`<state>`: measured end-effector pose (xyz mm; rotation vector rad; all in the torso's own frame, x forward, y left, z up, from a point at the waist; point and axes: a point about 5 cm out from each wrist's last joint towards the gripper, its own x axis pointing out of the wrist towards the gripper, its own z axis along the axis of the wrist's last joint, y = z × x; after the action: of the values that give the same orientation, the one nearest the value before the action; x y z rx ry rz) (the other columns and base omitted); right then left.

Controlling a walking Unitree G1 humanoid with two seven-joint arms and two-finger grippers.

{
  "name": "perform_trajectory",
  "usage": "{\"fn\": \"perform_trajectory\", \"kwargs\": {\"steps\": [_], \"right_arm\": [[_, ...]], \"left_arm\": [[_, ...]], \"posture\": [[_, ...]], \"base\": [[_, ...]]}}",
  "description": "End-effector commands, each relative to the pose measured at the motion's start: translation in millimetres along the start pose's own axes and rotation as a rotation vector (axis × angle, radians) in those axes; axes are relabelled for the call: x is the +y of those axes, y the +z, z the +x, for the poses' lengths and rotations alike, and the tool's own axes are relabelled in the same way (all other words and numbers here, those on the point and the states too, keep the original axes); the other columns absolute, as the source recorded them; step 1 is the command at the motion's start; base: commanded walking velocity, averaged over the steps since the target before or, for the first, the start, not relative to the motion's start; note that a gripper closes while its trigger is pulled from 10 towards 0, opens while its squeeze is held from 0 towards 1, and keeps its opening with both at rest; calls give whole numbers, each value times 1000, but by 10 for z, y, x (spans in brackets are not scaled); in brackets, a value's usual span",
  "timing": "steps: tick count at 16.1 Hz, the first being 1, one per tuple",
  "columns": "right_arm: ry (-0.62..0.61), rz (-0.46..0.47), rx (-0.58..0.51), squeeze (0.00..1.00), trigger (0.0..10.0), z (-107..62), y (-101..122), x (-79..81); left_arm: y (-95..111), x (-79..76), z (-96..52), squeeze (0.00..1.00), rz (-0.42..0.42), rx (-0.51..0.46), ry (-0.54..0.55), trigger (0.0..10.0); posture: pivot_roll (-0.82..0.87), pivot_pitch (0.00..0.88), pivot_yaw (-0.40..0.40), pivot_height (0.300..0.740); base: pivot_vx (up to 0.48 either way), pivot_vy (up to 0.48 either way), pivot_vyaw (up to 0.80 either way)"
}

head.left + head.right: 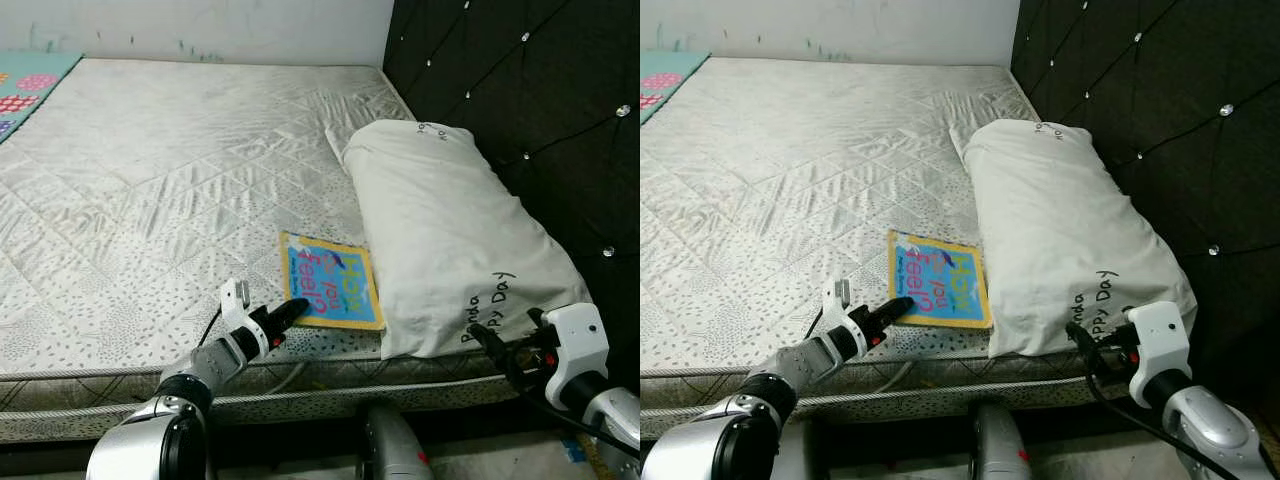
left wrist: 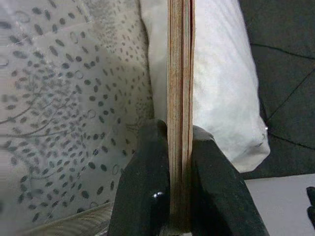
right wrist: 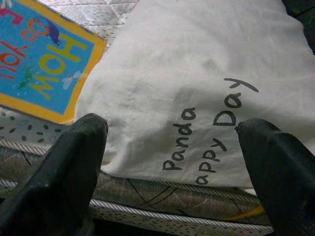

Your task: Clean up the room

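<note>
Bare mattress [image 1: 150, 180]: your left gripper [image 1: 292, 309] clamps the picture book [image 1: 331, 281]; right gripper [image 1: 490, 345], at five o'clock, gapes before the pillow [image 1: 440, 230]; tidying barely begun.

Left gripper [image 2: 179, 196] fingers clamped; right gripper [image 3: 172, 162] fingers spread wide.
</note>
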<state>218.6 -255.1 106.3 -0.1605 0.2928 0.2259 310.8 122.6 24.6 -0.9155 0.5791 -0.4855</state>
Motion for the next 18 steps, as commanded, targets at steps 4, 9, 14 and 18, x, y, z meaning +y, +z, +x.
{"fn": "perform_trajectory", "kwargs": {"steps": [4,9,14,18], "right_arm": [[-3,-16,-16,0,10000,6,31,21],[-8,-24,-25,0,10000,42,60,5],[-12,-26,-31,0,10000,45,65,28],[-13,-30,-32,0,10000,48,64,25]], "left_arm": [[-123,173,-105,0,-108,-14,101,10000],[-211,240,-161,745,-75,56,132,10000],[-167,252,-176,1000,-17,84,148,10000],[-150,368,-288,1000,88,156,224,10000]], "posture": [[-368,0,-76,577],[-368,0,-79,577],[-374,0,-76,577],[-368,0,-73,577]], "base": [[0,0,0],[0,0,0],[0,0,0],[0,0,0]]}}
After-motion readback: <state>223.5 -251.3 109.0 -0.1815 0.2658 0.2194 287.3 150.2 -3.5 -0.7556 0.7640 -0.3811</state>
